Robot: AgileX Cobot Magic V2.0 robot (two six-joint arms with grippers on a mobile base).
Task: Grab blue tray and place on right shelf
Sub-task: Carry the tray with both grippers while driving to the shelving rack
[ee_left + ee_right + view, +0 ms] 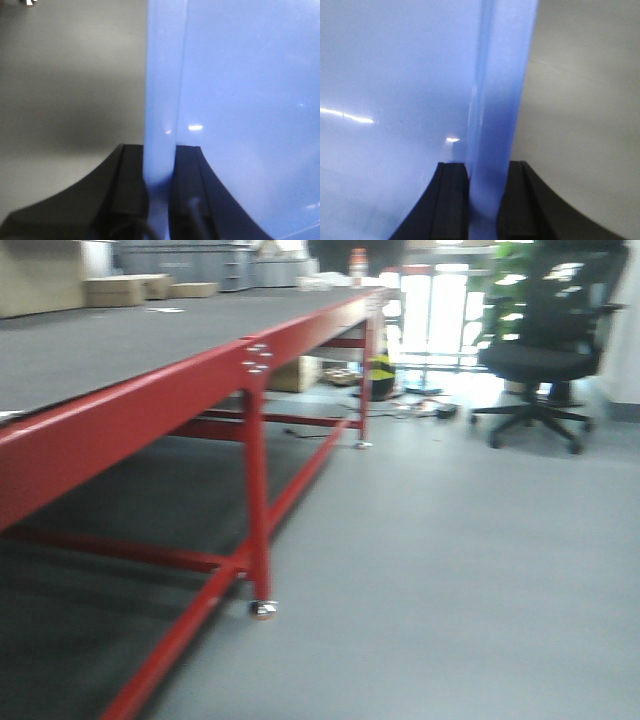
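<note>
Holding the blue tray [250, 100] with the left gripper [159, 167]. Pinched shut on the tray's rim [162, 85], one black finger [131, 175] on each side and no gap left. From the fingertips, rim going straight ahead, up the picture. Just to the right of this gripper, the wide shiny inside of the tray, pale blue, with small spots of light. To the left of the gripper, a plain grey surface [65, 75], blurry and further off; hard to tell what.

Same again at the right gripper [487, 172]. Squeezed tight on a rim of the same tray, a black finger touching each side. Rim straight ahead from the fingertips here too. This time the shiny blue inside to the left of the gripper, with a long bright streak of light, and the plain grey surface to the right.

Tray between the two grippers, held by a rim at each.

Further out, in the front view, all a bit blurry. Ahead and to the left, a long red table [150, 405] with a dark top and thin red legs on small feet. Brown boxes [125, 288] at its far end. Ahead and to the right, smooth grey floor [450, 590]. Far off that way, a black chair [545, 350] on wheels near bright windows [440, 310].
</note>
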